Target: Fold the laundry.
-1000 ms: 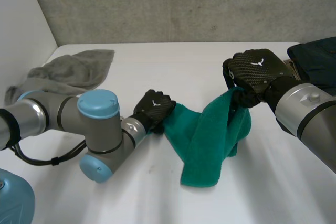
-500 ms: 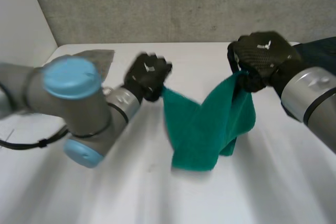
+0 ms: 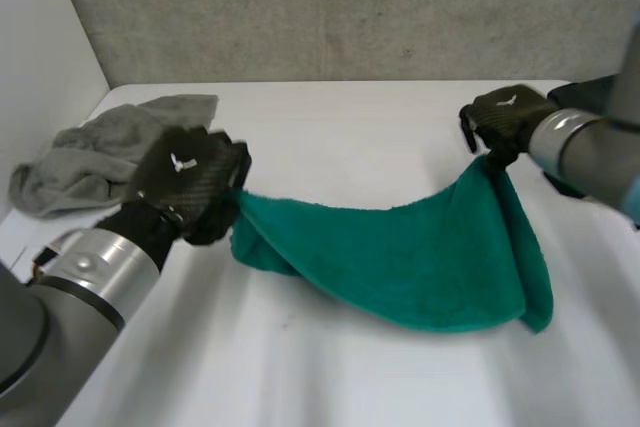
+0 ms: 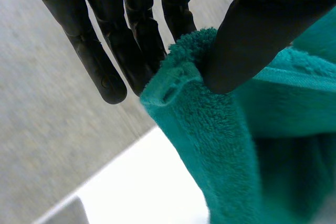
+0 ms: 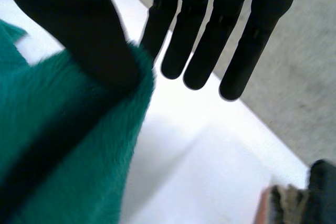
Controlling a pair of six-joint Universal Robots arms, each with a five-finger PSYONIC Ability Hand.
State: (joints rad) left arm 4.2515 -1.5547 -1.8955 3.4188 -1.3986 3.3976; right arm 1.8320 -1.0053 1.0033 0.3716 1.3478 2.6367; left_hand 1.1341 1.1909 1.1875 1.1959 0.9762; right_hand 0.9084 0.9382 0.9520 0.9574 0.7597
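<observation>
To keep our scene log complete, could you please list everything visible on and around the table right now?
teal terry towel: one, teal, stretched between the two hands, its middle sagging low.
crumpled grey cloth: one, grey, on the table's far left, beyond the left hand.
dark bundle: one, dark, on the table's far right, behind the right hand's wrist; what it is cannot be told.
white table: one, white, under everything.
grey wall: one, grey, behind the table.
left hand: one, black, pinching a towel corner between thumb and fingers.
right hand: one, black, pinching the towel's opposite end.
</observation>
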